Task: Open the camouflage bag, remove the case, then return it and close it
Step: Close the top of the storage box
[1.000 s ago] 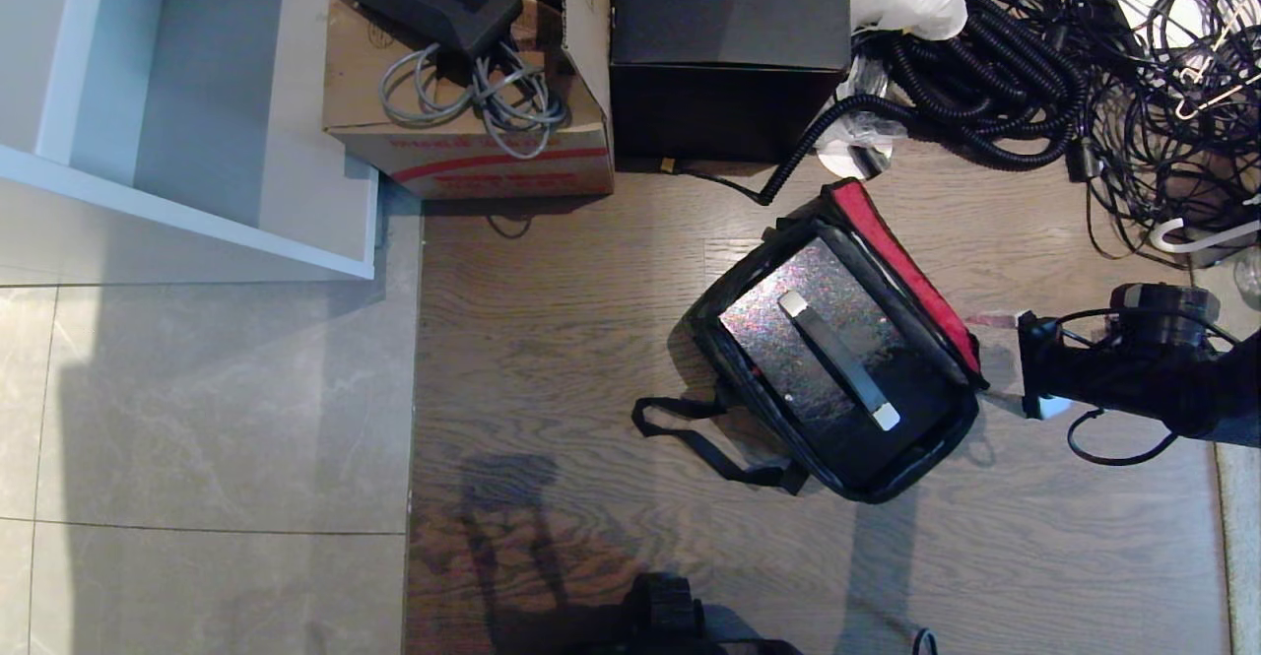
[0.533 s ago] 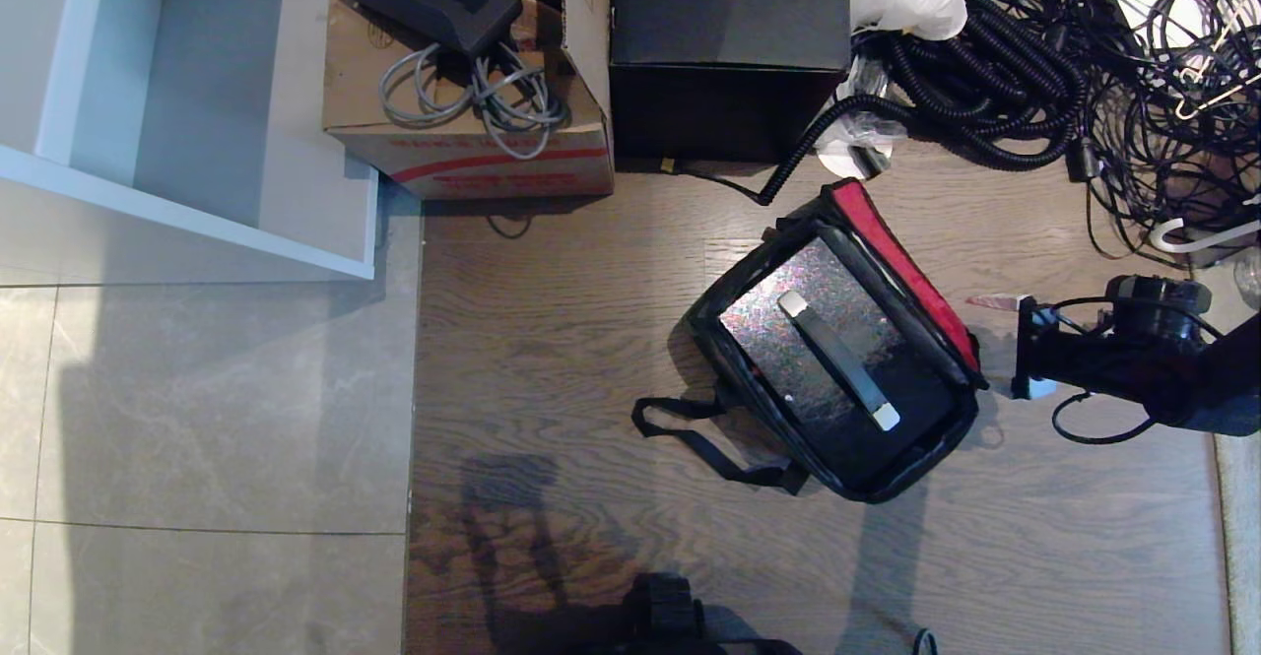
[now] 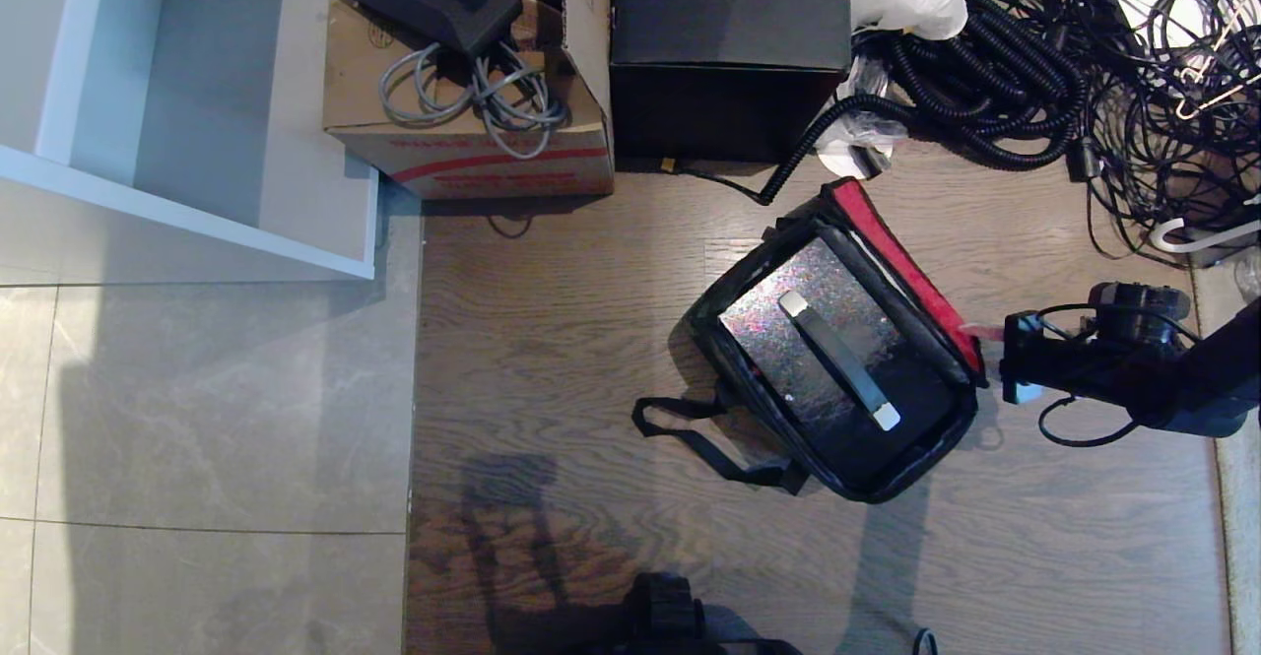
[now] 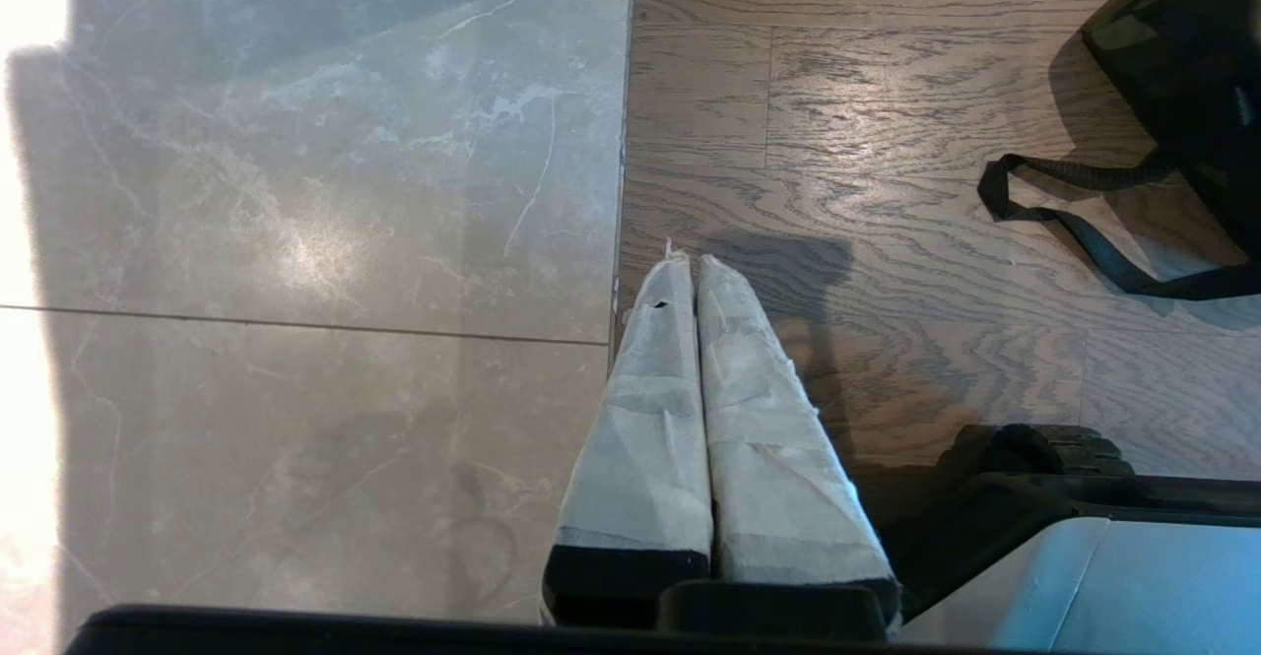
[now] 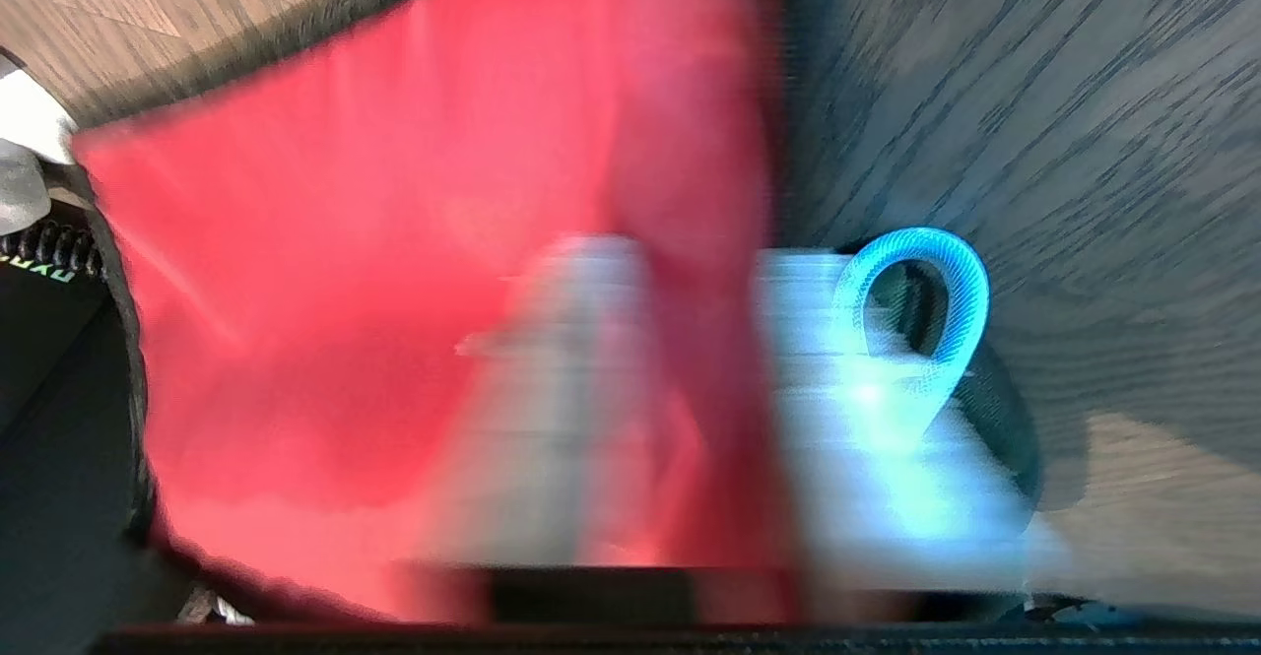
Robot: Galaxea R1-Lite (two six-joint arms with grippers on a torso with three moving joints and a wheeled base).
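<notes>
Right gripper (image 3: 990,340) at the open red-lined lid (image 3: 901,271) of the camouflage bag (image 3: 837,483), reaching in from the right edge of the head view. Bag on wood floor (image 3: 552,340), lid standing open, case (image 3: 808,350) inside with handle (image 3: 839,360) up. Cardboard box (image 3: 473,143) and black box (image 3: 729,44) beyond; cables (image 3: 1034,64) at far right.

Left wrist view: left gripper (image 4: 695,271) parked above the floor (image 4: 887,94), taped fingers (image 4: 670,389) pressed together, empty. Bag strap (image 4: 1074,222) nearby.

Right wrist view: blurred. Red lid lining (image 5: 394,241) between the two pale fingers (image 5: 552,389); clamped or not, cannot tell. Blue loop (image 5: 916,271) beside.
</notes>
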